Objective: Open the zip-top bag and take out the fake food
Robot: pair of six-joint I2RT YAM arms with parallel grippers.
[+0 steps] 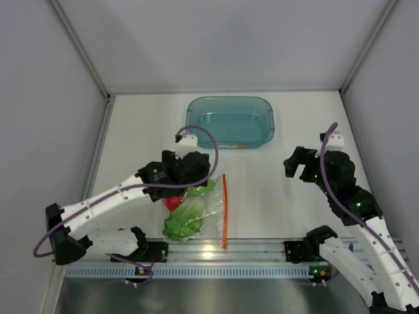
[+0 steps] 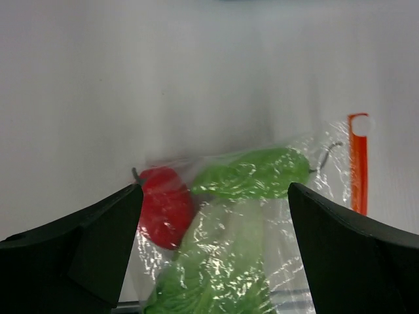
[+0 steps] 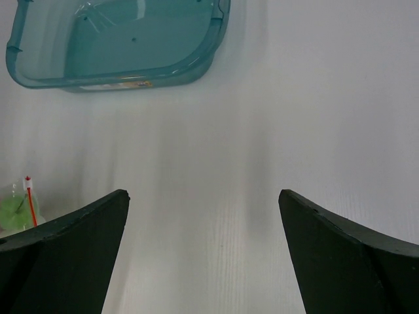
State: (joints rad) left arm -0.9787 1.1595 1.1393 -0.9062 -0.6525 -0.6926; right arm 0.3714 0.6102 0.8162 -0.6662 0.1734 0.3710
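On white table [image 1: 144, 131], found zip-top bag [image 1: 213, 216] likely shut, fake food [image 1: 186, 219] all inside, nothing done yet; left gripper [image 2: 215, 196] and right gripper [image 3: 203, 196] wide open, empty.

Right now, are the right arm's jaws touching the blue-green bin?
Apart. The right wrist view shows a stretch of table between the open right jaws and the teal bin ahead.

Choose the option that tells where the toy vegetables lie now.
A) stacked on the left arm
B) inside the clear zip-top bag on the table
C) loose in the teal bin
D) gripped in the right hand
B: the red pepper, cucumber and cabbage all show through the crinkly zip-top bag; the teal bin holds none of them.
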